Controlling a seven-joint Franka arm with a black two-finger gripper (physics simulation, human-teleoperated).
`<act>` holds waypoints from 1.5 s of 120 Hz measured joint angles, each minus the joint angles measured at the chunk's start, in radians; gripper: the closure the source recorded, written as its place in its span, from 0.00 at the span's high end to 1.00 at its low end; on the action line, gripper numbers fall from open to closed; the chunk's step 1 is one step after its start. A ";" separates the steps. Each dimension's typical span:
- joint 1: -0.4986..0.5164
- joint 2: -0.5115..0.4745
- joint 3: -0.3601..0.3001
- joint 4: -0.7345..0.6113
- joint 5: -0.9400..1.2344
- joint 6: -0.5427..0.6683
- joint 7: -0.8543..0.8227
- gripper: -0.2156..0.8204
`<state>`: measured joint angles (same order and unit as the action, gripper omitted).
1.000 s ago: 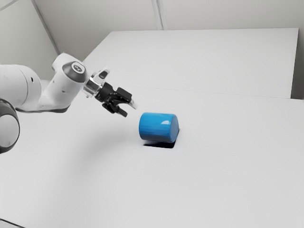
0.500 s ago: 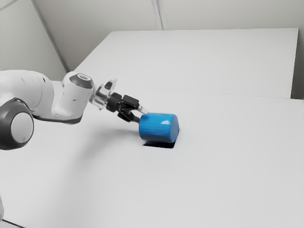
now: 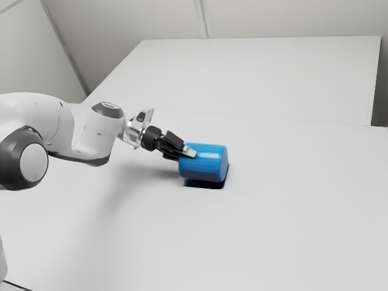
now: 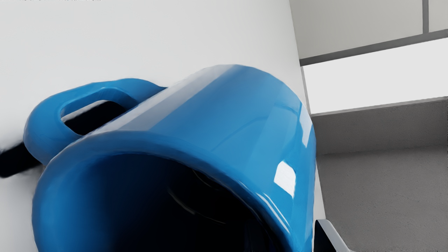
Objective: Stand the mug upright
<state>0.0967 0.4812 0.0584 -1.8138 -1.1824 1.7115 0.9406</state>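
Observation:
The blue mug [image 3: 209,163] lies on its side on the white table, its closed base toward the exterior view's right. At its open end is my gripper [image 3: 185,154], one light fingertip over the outside of the wall and the other finger hidden by the mug. In the wrist view the mug [image 4: 224,115] shows its dark mouth and its handle [image 4: 42,119] sticking out at one side. My gripper [image 4: 294,241] is shut on the mug's wall near the rim, with one finger [image 4: 327,236] along the outside and the inner one barely discernible in the dark.
The white tabletop [image 3: 291,212] extends around the mug. Behind it, in the exterior view, stands a large white panel-like surface [image 3: 254,76]. A grey wall or floor area [image 4: 381,182] appears past the table edge in the wrist view.
My gripper has moved toward the exterior view's right and down to the mug's open end, and its fingers have drawn together on the wall. The mug has shifted and turned very slightly.

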 joint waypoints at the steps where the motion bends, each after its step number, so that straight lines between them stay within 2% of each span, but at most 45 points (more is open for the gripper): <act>1: 0.000 0.000 0.000 0.000 0.000 -0.001 0.001 0.23; 16: 0.000 -0.004 -0.001 0.002 0.000 -0.007 0.016 0.15; 43: -0.001 -0.022 -0.004 0.001 0.005 -0.008 0.035 0.11; 68: -0.015 -0.134 -0.005 -0.031 0.061 0.029 0.041 0.11; 89: -0.034 -0.255 -0.006 -0.076 0.293 0.087 -0.012 0.10; 111: -0.103 -0.352 -0.009 -0.106 0.668 0.119 -0.155 0.11; 130: -0.127 -0.429 -0.041 -0.201 0.914 0.193 -0.286 0.10; 154: -0.129 -0.490 -0.076 -0.314 1.061 0.323 -0.410 0.11; 180: -0.134 -0.503 -0.103 -0.377 1.132 0.423 -0.507 0.10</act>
<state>-0.0370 -0.0214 -0.0450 -2.1908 -0.0505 2.1343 0.4332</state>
